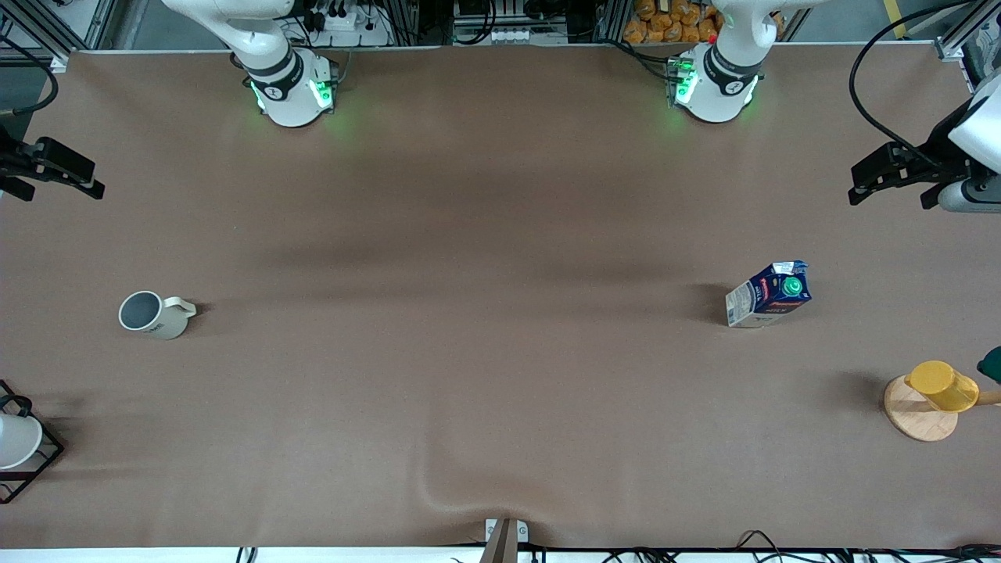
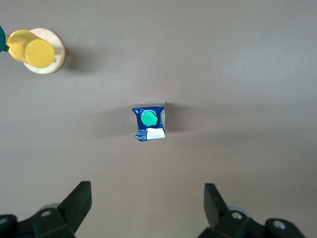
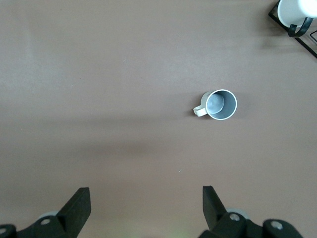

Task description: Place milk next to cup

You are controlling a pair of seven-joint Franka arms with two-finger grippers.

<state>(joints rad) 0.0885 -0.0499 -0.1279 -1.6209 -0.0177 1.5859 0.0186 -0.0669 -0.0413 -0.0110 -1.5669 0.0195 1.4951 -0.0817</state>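
The milk (image 1: 769, 294), a dark blue carton with a green cap, stands on the brown table toward the left arm's end. It also shows in the left wrist view (image 2: 149, 122). The cup (image 1: 152, 314), a cream-white mug with a grey inside, stands upright toward the right arm's end, its handle pointing at the table's middle. It also shows in the right wrist view (image 3: 220, 104). My left gripper (image 1: 860, 184) (image 2: 147, 191) hangs open and empty, high over the table's end past the milk. My right gripper (image 1: 90, 178) (image 3: 144, 195) hangs open and empty, high over the other end.
A yellow cup (image 1: 942, 385) hangs on a wooden mug stand nearer the front camera than the milk. A plain white cup (image 1: 16, 440) sits in a black wire rack (image 1: 47, 461) nearer than the mug. The table cover has a wrinkle (image 1: 438, 493) near the front edge.
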